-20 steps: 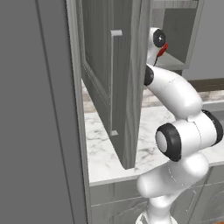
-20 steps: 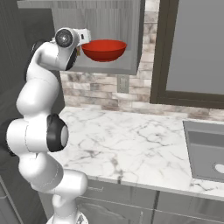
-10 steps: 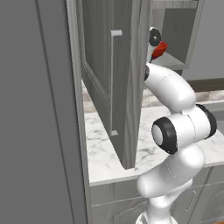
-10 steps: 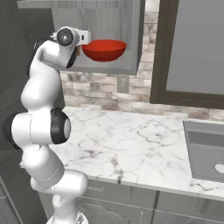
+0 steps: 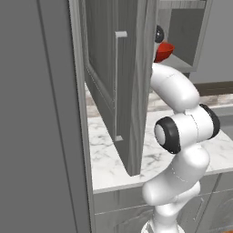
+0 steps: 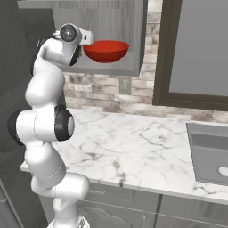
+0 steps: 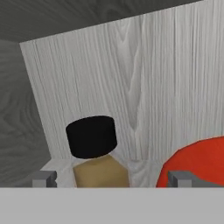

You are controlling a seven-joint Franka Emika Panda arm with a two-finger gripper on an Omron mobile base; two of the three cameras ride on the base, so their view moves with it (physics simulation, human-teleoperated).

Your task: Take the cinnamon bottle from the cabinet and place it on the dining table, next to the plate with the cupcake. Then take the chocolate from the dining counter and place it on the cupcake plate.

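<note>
Inside the open cabinet (image 5: 123, 86), the cinnamon bottle (image 7: 97, 157) stands upright on the shelf near the back left corner, its black round cap topping a tan-brown body, close to the pale wood-grain back wall. The gripper (image 7: 113, 178) faces it with its fingers spread wide apart, one fingertip (image 7: 43, 178) to the left of the bottle and the other in front of the red bowl (image 7: 197, 164); the bottle's lower part sits between them, and nothing is gripped. The red bowl sits on the same shelf just to the right of the bottle, apart from it. From the right base view, the white arm reaches up so its hand is at the open front edge of the shelf, beside the red bowl (image 6: 106, 50). Below, a marble counter (image 6: 133, 151) runs along a stone-tiled wall, with a sink (image 6: 209, 153) at its right end. In the left base view the cabinet's panelled door, with its long pale bar handle (image 5: 119, 86), hangs open over the counter's left end.
</note>
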